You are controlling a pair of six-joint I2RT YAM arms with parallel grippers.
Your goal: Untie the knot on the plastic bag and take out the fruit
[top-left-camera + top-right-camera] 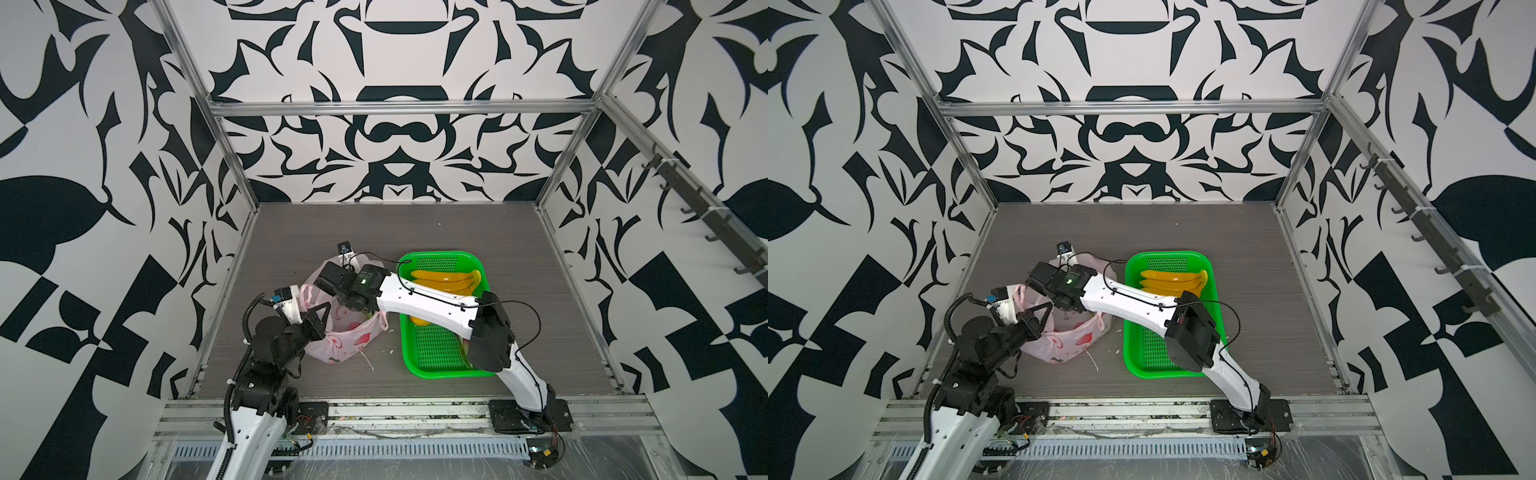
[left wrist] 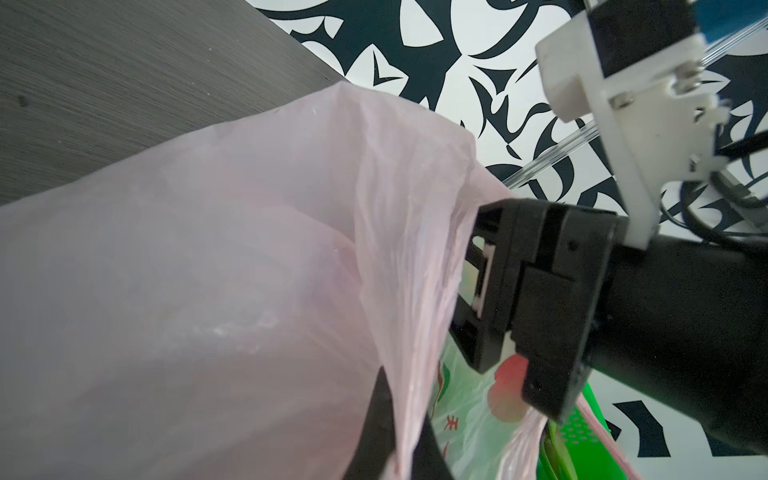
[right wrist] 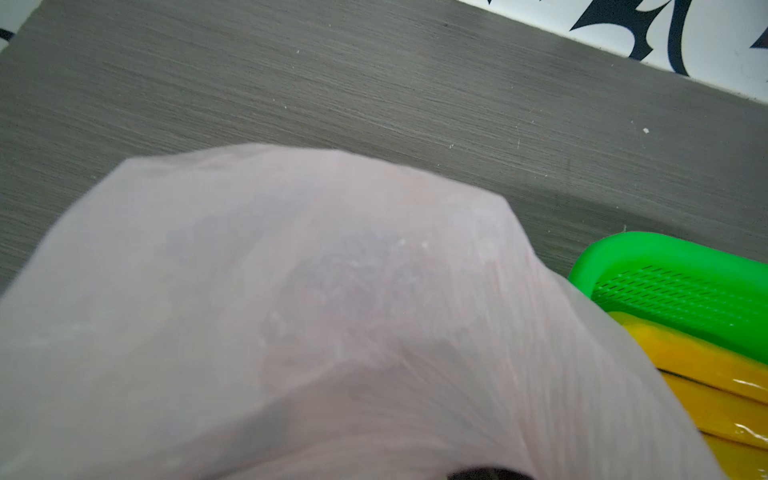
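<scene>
Enclosure: black-and-white patterned walls on an aluminium frame, set around a grey wood-grain counter (image 1: 374, 232). Item 1, plastic bag (image 1: 345, 345): pale pink with red fruit prints, standing slumped on the left half of the counter, nearer the front edge than the back. Mouth gapes upward. No knot shows in any view, so the knot is judged undone, with the handle loops hanging loose at either side. Item 2, left pincer (image 2: 401, 451): clenched on the bag's near rim, with film pinched between its two black fingers in the left wrist view. Its purpose is judged to be holding the mouth up and open, and stopping the light bag from dragging along. Item 3, right pincer (image 2: 478, 286): extends from the right side, over the basket and down into the bag's mouth. Its tips are hidden behind pink film, so whether it is released or closed on anything cannot be told. Item 4, green perforated basket (image 1: 440, 372): just beside the bag toward the right edge, judged to be the receiving tray. Item 5, bananas (image 1: 444, 280): yellow bunch lying at the basket's back end, already out of the bag. A smaller yellow-orange piece (image 1: 417, 321) shows under the right forearm, identity uncertain. Contents left in the bag: not readable through the film. Stage judged: fruit removal partly done.
</scene>
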